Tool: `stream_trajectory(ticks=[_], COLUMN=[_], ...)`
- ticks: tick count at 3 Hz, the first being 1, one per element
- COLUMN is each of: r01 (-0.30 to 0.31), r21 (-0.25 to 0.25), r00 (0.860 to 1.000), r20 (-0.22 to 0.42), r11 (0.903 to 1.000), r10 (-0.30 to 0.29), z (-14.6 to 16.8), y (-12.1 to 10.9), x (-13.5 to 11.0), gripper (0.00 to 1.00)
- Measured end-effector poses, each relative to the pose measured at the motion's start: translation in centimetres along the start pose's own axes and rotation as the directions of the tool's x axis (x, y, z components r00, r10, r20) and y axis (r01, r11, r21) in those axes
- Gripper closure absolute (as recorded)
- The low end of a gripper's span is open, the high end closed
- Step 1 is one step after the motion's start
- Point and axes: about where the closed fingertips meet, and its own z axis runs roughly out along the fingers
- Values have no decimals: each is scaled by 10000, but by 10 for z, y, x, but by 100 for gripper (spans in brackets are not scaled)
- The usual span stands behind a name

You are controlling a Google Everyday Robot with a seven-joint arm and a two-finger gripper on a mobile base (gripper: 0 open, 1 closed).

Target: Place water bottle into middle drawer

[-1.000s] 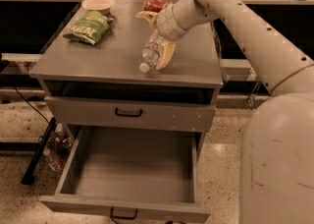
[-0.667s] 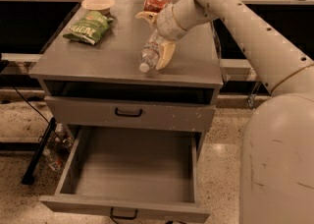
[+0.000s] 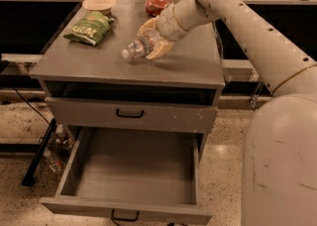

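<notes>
Robot arm (image 3: 257, 36) reaching in from the right over the grey counter (image 3: 188, 66). Middle drawer (image 3: 133, 170) pulled fully open below. Tool (image 3: 151, 40) over the counter's centre, fingers closing around the water bottle (image 3: 141, 46), which lies nearly level, cap toward the green chip bag (image 3: 89, 28). Rear edge: tan bowl (image 3: 99, 4), crushed red can (image 3: 157, 6).
</notes>
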Motion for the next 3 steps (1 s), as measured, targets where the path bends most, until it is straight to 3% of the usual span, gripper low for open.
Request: stream_trajectory(ticks=[2, 3], r01=[0, 0], r21=[-1, -4], r00=[10000, 10000], r20=[1, 3], r11=[10000, 10000], r10=[0, 0], z=[0, 0], y=[0, 0], x=[0, 0], gripper=[97, 100])
